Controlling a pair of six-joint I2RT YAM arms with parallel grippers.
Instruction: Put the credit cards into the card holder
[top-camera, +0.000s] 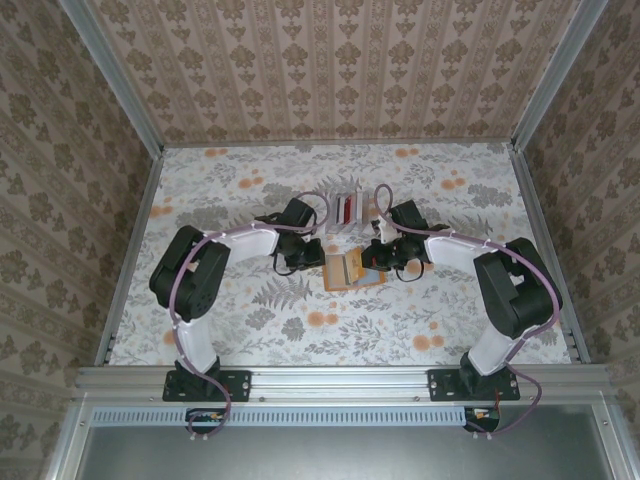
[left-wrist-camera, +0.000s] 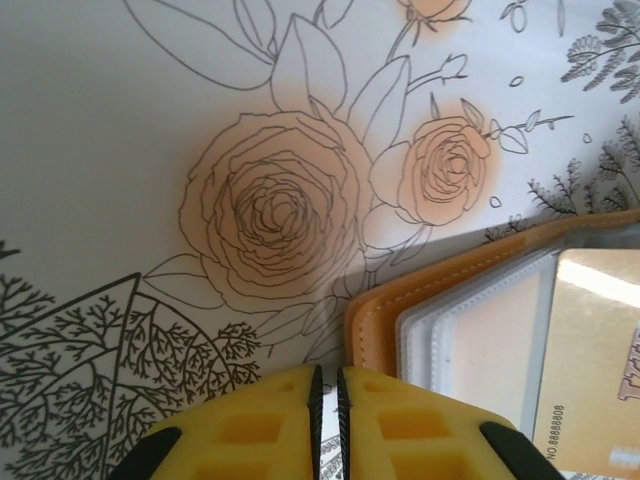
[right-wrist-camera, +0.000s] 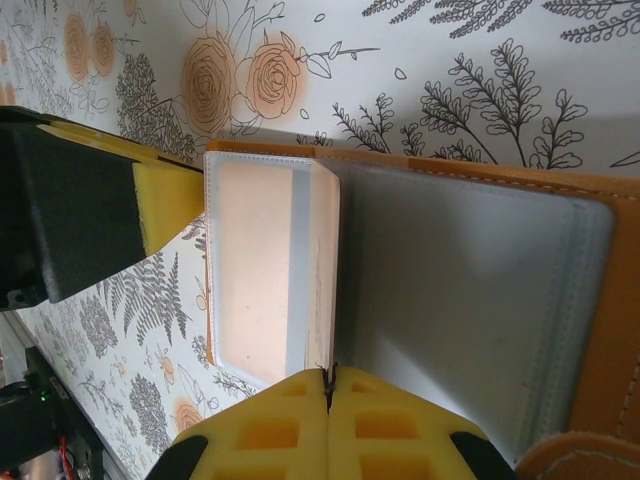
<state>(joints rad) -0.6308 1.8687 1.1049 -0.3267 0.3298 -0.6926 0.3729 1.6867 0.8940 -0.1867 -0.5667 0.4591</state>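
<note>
table cloth: white, printed with orange roses and grey ferns, spread over the whole work surface.
card holder: lying open near the middle of the table, between the two grippers; orange rim around the outside, pale grey-blue inside facing up.
clear rack: holding upright cards, one of them red, standing at 12 o'clock of the card holder, close by but apart from it.
left gripper: at 9 o'clock of the card holder in the top view, low over the cloth; yellow fingers drawn almost together, only a thin dark slit between them, nothing seen pinched there.
pads: one of the left gripper's, seen from the right wrist at the 9 o'clock edge of the card holder; touching it or just short of it, cannot tell which.
right gripper: at 3 o'clock of the card holder in the top view; clenched, with the edge of the clear leaf running into the seam between its fingers.
clear leaf: a pocket page of the card holder, lifted off the grey-blue inside and leaning toward 9 o'clock; the gold card shows on it.
gold card: with a printed number along its lower edge, at the 3 o'clock side of the left wrist view, on the open holder; tucked into a pocket or merely lying on it, cannot tell.
</note>
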